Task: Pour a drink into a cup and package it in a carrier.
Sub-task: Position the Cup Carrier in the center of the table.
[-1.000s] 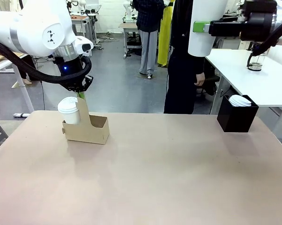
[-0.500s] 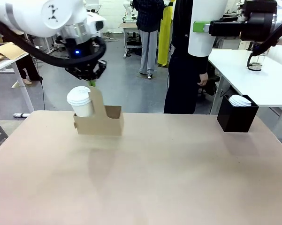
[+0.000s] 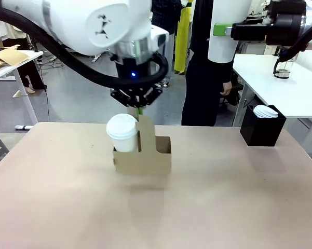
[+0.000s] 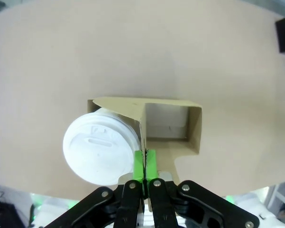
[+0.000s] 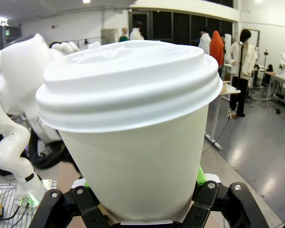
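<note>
Above the surface (image 3: 223, 197), toward your twelve o'clock, the left gripper (image 3: 140, 110) has carried the carrier (image 3: 145, 162) in from ten o'clock; its jaws stay pinched flat on the upright handle panel (image 3: 146, 132), a short lidded cup (image 3: 122, 134) riding the nine o'clock slot. Up at two o'clock, the right gripper (image 3: 220, 29) hasn't moved, jaws clamped round the cup (image 3: 231, 46). Your front view cuts off its top, and its lid (image 5: 128, 80) hides any drink.
</note>
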Action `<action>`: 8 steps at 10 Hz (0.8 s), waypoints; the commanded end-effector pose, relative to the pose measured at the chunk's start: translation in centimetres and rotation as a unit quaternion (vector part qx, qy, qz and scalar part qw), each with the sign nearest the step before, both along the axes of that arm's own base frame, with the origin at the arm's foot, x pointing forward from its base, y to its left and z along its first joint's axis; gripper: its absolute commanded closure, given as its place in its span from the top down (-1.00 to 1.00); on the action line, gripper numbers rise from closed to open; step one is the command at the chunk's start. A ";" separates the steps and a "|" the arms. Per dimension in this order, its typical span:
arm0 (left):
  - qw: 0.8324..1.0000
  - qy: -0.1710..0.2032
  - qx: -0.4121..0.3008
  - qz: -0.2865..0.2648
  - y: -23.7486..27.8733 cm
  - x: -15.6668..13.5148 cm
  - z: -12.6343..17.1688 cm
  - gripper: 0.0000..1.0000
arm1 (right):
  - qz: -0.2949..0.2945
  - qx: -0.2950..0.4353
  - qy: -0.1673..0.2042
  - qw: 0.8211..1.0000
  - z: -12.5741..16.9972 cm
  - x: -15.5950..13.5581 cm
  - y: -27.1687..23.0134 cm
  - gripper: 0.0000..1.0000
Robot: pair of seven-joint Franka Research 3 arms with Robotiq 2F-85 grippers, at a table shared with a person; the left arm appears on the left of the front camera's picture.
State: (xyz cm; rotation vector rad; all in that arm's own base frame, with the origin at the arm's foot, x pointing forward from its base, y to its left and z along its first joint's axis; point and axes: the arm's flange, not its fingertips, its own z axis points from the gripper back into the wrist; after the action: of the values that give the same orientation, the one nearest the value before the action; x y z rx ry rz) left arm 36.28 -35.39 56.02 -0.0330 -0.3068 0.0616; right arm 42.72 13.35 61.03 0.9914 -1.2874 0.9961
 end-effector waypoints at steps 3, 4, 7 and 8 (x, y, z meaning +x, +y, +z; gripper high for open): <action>1.000 0.014 0.009 0.023 -4.1 0.6 -3.9 -0.96 | -0.001 0.004 -0.014 1.000 0.2 0.0 0.3 0.60; 1.000 0.018 0.013 0.019 -4.6 0.5 -4.9 -0.96 | -0.001 0.004 -0.014 1.000 0.2 0.0 0.3 0.60; 0.999 0.039 0.029 -0.002 -5.8 0.0 -6.7 -0.96 | -0.001 0.004 -0.014 1.000 0.2 0.0 0.3 0.60; 0.999 0.033 0.010 0.000 -4.9 0.3 -5.7 -0.96 | -0.001 0.004 -0.014 1.000 0.2 0.0 0.3 0.60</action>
State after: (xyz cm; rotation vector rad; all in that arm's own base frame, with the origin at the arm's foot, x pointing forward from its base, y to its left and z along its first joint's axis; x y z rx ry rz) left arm 36.43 -40.67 50.50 -0.0071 -0.2406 0.0497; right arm 42.72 13.34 61.03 0.9910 -1.2874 0.9961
